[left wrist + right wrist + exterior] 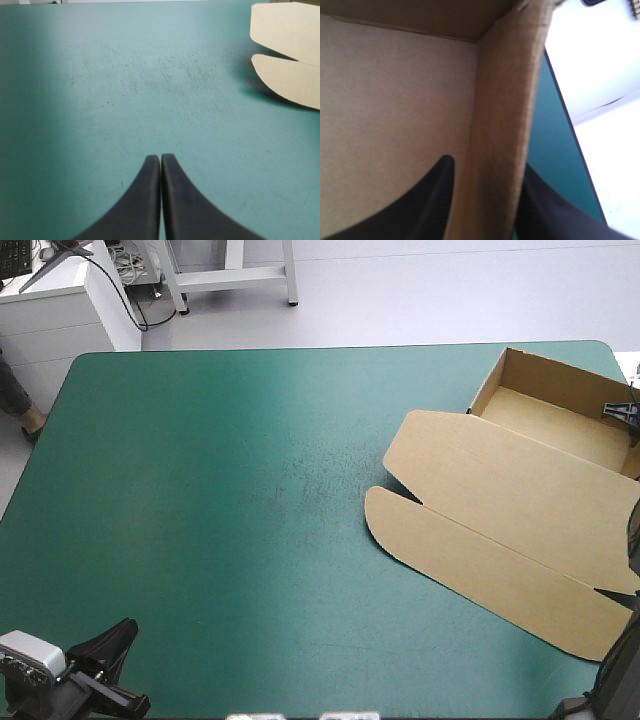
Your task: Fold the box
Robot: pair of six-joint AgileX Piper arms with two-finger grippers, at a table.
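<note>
The brown box (pixel 500 500) lies at the table's right side as an open tray (pixel 560 420) with its lid flat and spread toward the middle. My right gripper (pixel 620 410) is at the tray's right wall. In the right wrist view its fingers (pixel 487 165) straddle that raised wall (pixel 502 115), one inside over the tray floor (pixel 395 100) and one outside, open around the board. My left gripper (pixel 110 640) sits at the near left corner, far from the box, its fingers (pixel 160 157) shut with nothing in them. The lid's two rounded flaps (pixel 290 75) show ahead of it to the right.
The teal-green cover (pixel 220 500) stretches bare from the box to the left edge. The table's right edge (pixel 560 115) runs just outside the wall between my right gripper's open fingers. A white cabinet (pixel 60 310) stands beyond the far left corner.
</note>
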